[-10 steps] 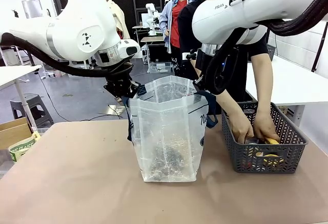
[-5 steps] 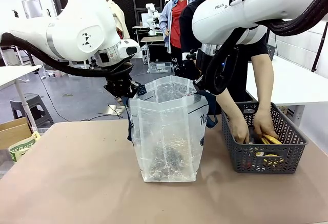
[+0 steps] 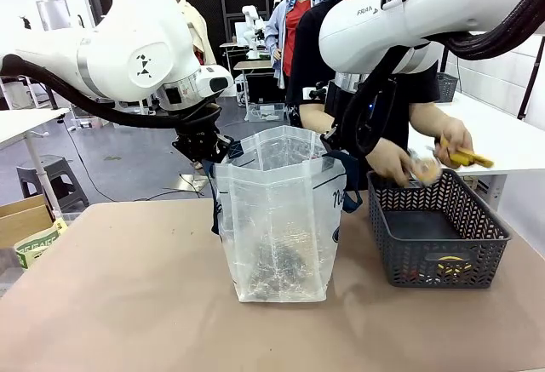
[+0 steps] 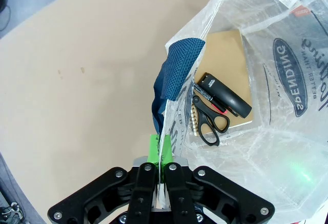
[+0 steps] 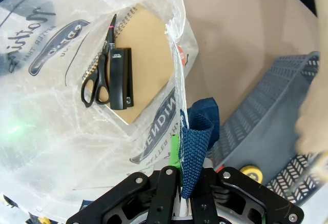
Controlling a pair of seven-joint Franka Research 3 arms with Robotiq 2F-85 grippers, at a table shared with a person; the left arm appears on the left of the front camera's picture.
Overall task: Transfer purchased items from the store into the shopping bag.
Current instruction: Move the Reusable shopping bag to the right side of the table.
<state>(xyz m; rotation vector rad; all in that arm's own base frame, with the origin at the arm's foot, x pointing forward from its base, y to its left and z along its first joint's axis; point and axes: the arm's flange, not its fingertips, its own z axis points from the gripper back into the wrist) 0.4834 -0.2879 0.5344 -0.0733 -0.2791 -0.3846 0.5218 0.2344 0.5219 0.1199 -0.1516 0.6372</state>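
Front view: my left gripper (image 3: 207, 146) is clenched on the left rim of the shopping bag (image 3: 281, 219). My right gripper (image 3: 328, 142) is clenched on the opposite rim. The bag stands upright and open between them on the table (image 3: 128, 304). The store (image 3: 438, 236) sits just beside the bag, on its right. Above the store, one hand (image 3: 393, 161) of the person holds a pale item and the other hand (image 3: 456, 140) holds a yellow one.

Left wrist view: my fingers pinch the thin plastic rim, with a navy handle (image 4: 177, 67) just beyond them. On the bag's bottom lies a brown notebook (image 4: 228, 55), with black scissors (image 4: 207, 121) and a black stapler (image 4: 225, 95) on top of it.

Right wrist view: my fingers grip the rim and the other navy strap (image 5: 197, 142) together. The notebook, scissors and stapler lie below, and the store is off to one side.
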